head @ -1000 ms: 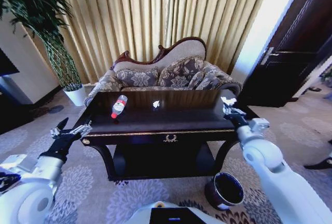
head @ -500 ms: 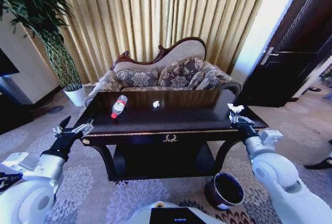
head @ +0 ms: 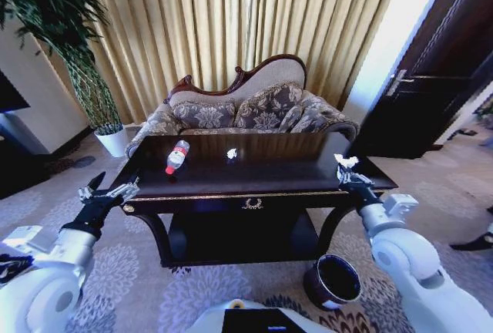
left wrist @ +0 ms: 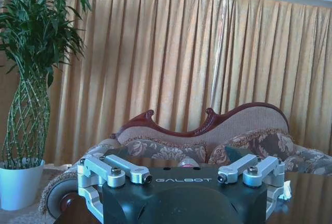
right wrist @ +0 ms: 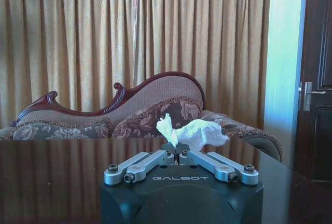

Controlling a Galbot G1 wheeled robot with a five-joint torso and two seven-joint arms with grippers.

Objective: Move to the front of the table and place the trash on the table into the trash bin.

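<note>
Glossy white rounded arms, black wrists, silver screw-studded tool linkages, black housing lettered GALBOT

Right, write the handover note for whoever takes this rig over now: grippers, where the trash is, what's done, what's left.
Right gripper: shut on a crumpled white paper scrap, held above the right end of the dark glossy wooden table.
Left gripper: open, holding nothing, off the table's left front corner.
On the table: a small clear plastic bottle with red label lying towards the left, and a second white paper scrap near the middle.
The round dark trash bin stands on the carpet by the table's right front leg.
Done: robot at the table, first scrap gripped.
Left: drop this scrap in the bin, then the bottle and the second scrap.
</note>
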